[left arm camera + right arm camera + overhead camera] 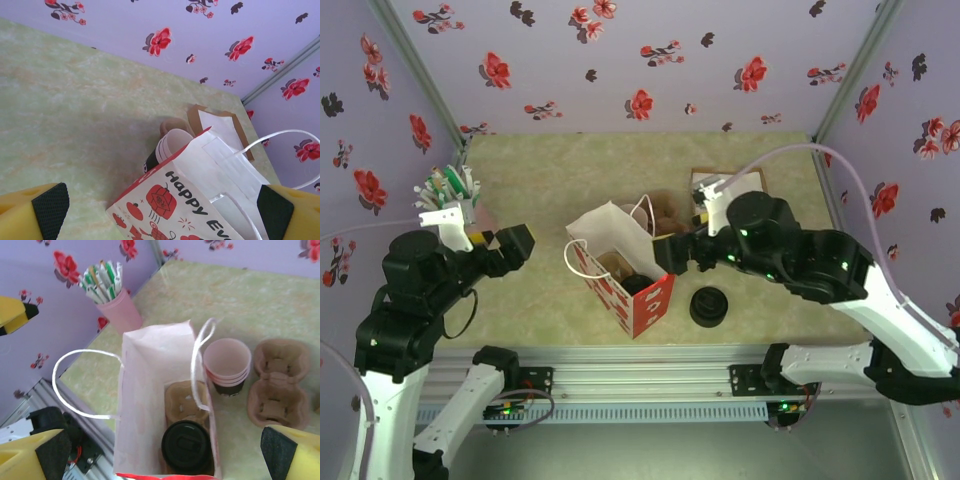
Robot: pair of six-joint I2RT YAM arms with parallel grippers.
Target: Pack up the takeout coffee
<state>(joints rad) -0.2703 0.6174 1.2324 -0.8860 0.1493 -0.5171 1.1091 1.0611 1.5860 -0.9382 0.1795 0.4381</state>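
The bag (150, 365) gapes open at frame centre, one handle (193, 362) drooping across its mouth; the lidded cup (186, 446) fills the lower slot, the upper slot (186, 402) lies free.

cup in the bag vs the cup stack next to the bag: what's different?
Lid: the black-lidded paper coffee cup is capped; the stack of lidless cream paper cups is open-topped.
Place: the lidded cup sits inside the white paper bag with a brown pulp carrier; the stack stands on the table outside the bag.
Count: one cup versus several nested.
Shared: both stand upright.
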